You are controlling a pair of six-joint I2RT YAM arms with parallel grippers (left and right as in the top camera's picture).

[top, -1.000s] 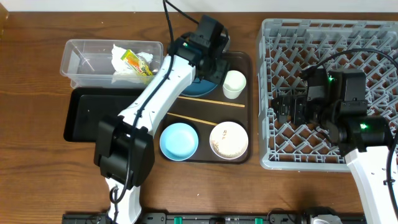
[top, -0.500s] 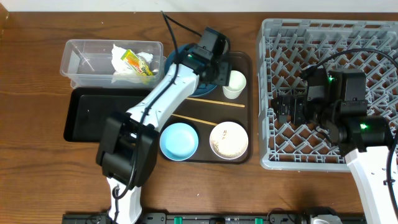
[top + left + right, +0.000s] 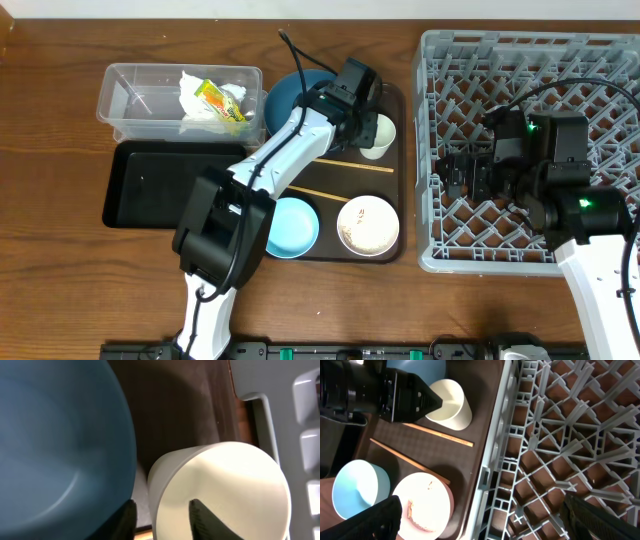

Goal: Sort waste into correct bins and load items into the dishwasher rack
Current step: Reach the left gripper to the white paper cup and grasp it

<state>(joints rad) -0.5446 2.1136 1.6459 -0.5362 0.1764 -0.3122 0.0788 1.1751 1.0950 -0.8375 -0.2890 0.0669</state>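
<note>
Swinging rightward off the plate (image 3: 290, 95) over the last second, my left arm (image 3: 275, 155) is now reaching the cup (image 3: 377, 135), and my left tool (image 3: 366, 118) is narrowing. My right arm (image 3: 585, 210) is staying put.

Printing is showing on the yellow-orange wrapper (image 3: 220, 103), but it is too small for me to read.

My left arm is stretching diagonally from the near edge of the counter (image 3: 60, 150) across the brown tray (image 3: 340, 180). In the left wrist view my left tool (image 3: 162, 512) is straddling the cup's (image 3: 225, 485) smooth white wall. One finger (image 3: 200, 520) is sitting inside and the other outside, next to the glossy dark-blue plate (image 3: 55, 435). They are not yet pinching the wall.

The cup is standing upright at the tray's far right corner, just beside the rack (image 3: 600, 60). My right tool (image 3: 485, 520) is hanging wide apart and empty over the grey lattice rack's left edge, pointing toward the tray.

Two thin wooden chopsticks (image 3: 355, 165) are lying across the tray, with the round light-blue bowl (image 3: 290, 227) and the white bowl (image 3: 368, 225) nearer me. The wrapper is lying on crumpled tissue (image 3: 200, 100) in the clear tub (image 3: 130, 100), beside the flat black tray (image 3: 150, 185).
</note>
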